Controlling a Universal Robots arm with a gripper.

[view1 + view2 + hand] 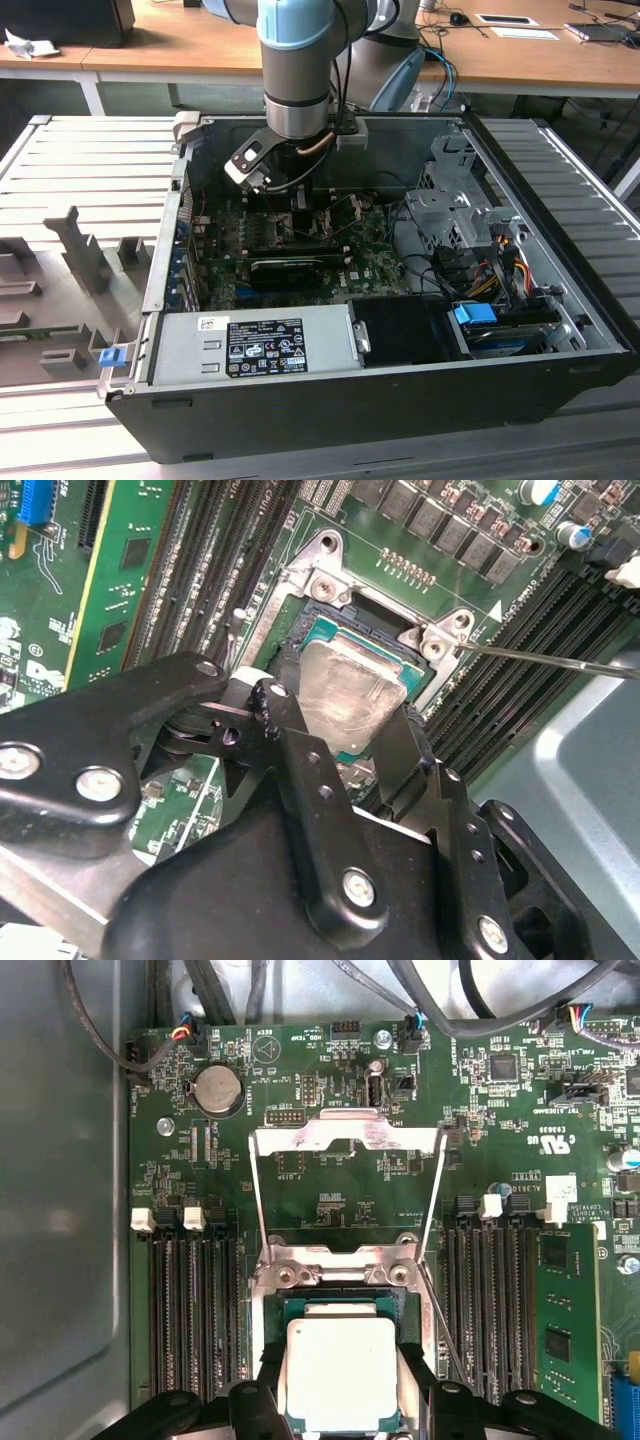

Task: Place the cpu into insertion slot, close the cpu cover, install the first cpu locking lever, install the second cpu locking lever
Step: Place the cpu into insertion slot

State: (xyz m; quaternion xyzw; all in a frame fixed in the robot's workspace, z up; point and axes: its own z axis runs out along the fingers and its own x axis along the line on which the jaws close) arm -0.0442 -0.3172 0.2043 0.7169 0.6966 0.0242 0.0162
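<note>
In the exterior view, starting at the nine o'clock edge, a ribbed grey metal surface carries a black sheet-steel computer case lying open. A small blue plastic clip sits at the case's eight o'clock corner. A dull grey, boxy power supply runs along its six o'clock wall. My arm, a smooth pale-blue and grey cylinder, reaches in from twelve o'clock over the green circuit board. At three o'clock stands a perforated bare-metal drive cage.

In the first wrist view my end effector is pinching the cpu. Its matte black fingers press against two opposite edges of the thin square chip, whose pale satin face has a green border. The cpu cover, a silvery stamped frame with a square window, stands tipped open on its hinge just beside the chip, and the board shows through the window. Long black ribbed memory slots flank the socket on both sides.

In the second wrist view the insertion slot shows its black body and bright metal rim directly under the chip. I cannot tell whether the chip is fully seated. A thin steel rod runs out from the rim's corner bracket.
</note>
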